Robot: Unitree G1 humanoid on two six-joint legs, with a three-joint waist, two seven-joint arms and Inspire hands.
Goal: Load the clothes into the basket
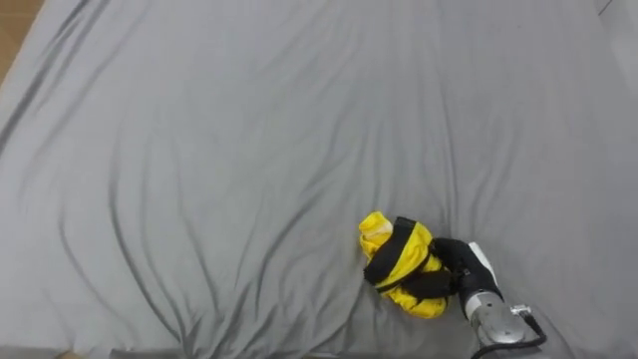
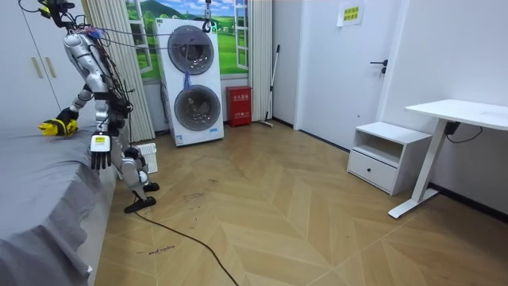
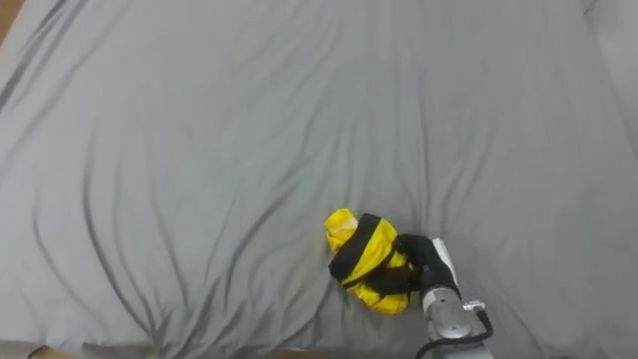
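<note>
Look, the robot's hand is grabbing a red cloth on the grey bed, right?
Not quite: the cloth is yellow, not red. The left eye view shows the right hand curled round it on the grey bed.

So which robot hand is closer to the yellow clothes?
The right. Its right hand is wrapped round the yellow clothes on the grey bed. The left hand hangs at the robot's side by the bed's edge, well away from them.
</note>
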